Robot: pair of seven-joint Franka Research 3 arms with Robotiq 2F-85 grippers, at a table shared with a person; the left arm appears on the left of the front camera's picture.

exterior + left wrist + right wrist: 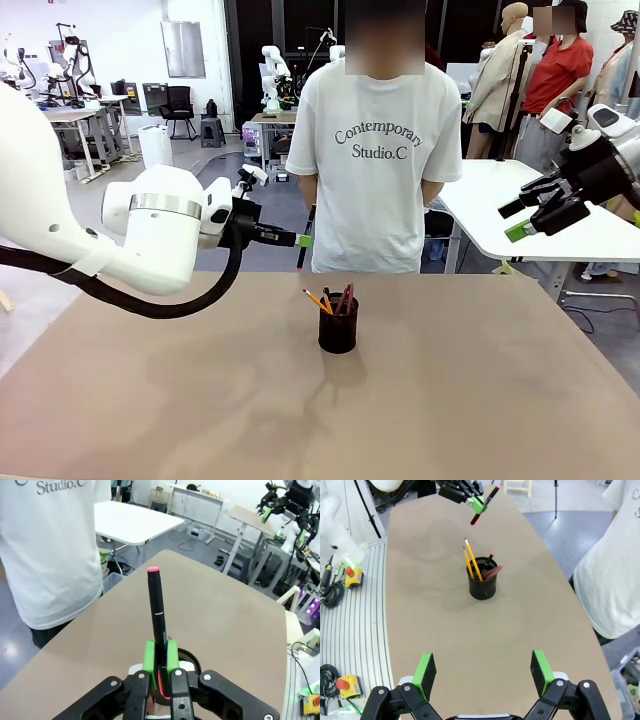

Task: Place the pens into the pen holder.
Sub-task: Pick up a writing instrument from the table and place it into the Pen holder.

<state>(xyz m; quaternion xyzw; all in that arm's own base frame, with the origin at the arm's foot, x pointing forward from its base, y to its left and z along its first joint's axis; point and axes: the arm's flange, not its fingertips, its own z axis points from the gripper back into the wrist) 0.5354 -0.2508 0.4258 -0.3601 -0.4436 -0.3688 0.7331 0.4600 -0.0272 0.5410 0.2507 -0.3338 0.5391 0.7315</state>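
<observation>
The left gripper [303,238] is up above the bench [480,400], left of and higher than the holder [338,326], its jaws pinched narrow on the black pen [158,615]. In the left wrist view the pen stands between the green pads [148,656], gripped near its middle, with about half its length and a red tip sticking out above them. In the right wrist view the same pen [485,505] hangs tilted, red end pointing down toward the bench.

The holder sits near the middle of the bench. The yellow pencil [472,560] leans in it, a second yellow stick close beside; whether that is another pencil I cannot tell. The dark-red pen [492,572] lies across the rim, with another dark tip poking up near it.

The right gripper [482,672] has its jaws wide and holds nothing; it is raised well to the right of the holder.

By my judgement the last pen is on its way and only needs dropping in. It is light, stiff and smooth, so a pinch near one end would let it swing; the hold near the middle steadies it. The mesh cup looks light too and could tip if the pen strikes its rim or the sticks already leaning there, so the tip should enter the free side before release.
</observation>
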